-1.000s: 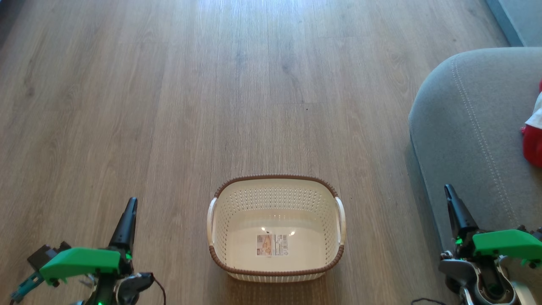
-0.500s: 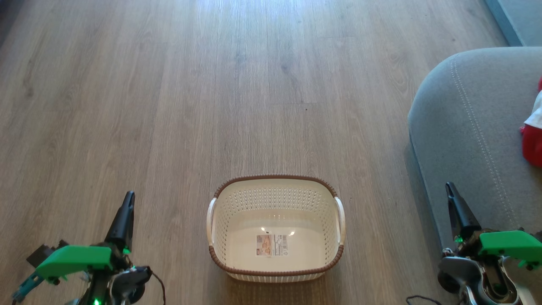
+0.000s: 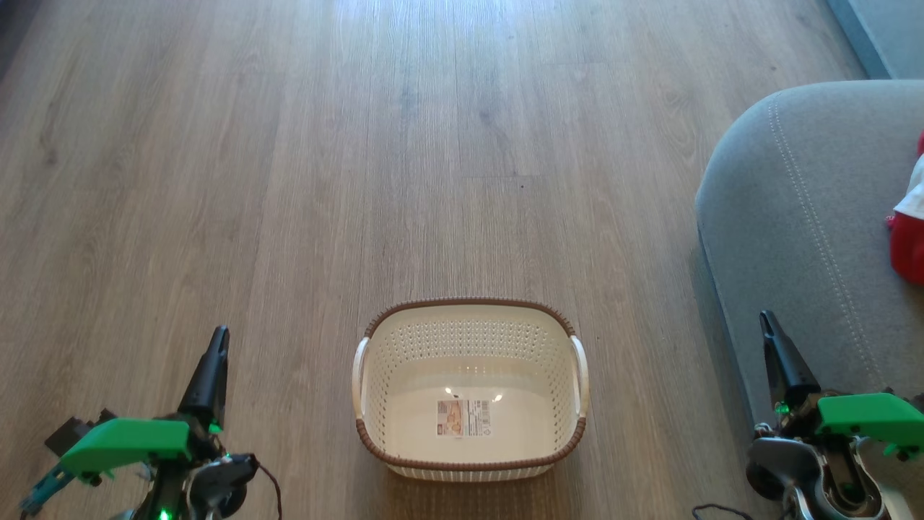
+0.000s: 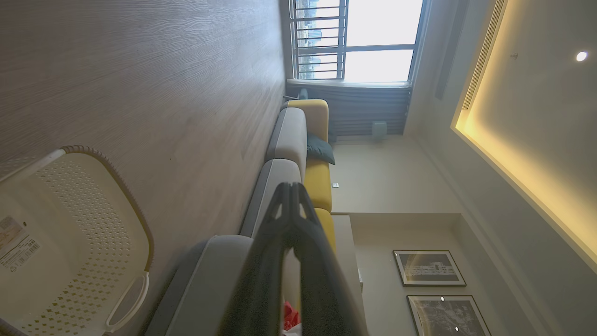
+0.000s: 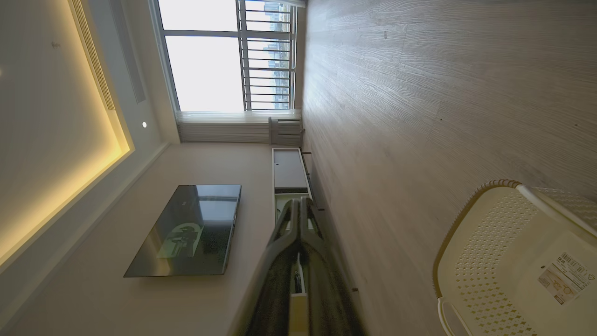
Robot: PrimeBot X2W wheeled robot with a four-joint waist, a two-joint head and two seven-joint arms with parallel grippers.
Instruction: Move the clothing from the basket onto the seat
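Observation:
The cream basket (image 3: 469, 310) with its brown rim stands on the wood floor at bottom centre, nothing in it but a paper label. Its wall also appears in the left wrist view (image 4: 84, 214) and the right wrist view (image 5: 485, 261). Red and white clothing (image 3: 909, 231) lies on the grey seat (image 3: 794, 217) at the right edge; a scrap of red clothing (image 4: 290, 317) peeks between the fingers in the left wrist view. My left gripper (image 3: 219, 334) is shut, left of the basket. My right gripper (image 3: 765, 318) is shut, beside the seat's front edge.
Bare wood floor (image 3: 361, 144) stretches ahead of the basket. A grey and yellow sofa (image 4: 298, 140) runs toward a barred window. A low TV cabinet (image 5: 287, 172) and a wall television (image 5: 186, 228) stand on the opposite side.
Both arms have stayed almost still since a second ago. Basket, clothing and seat have not moved.

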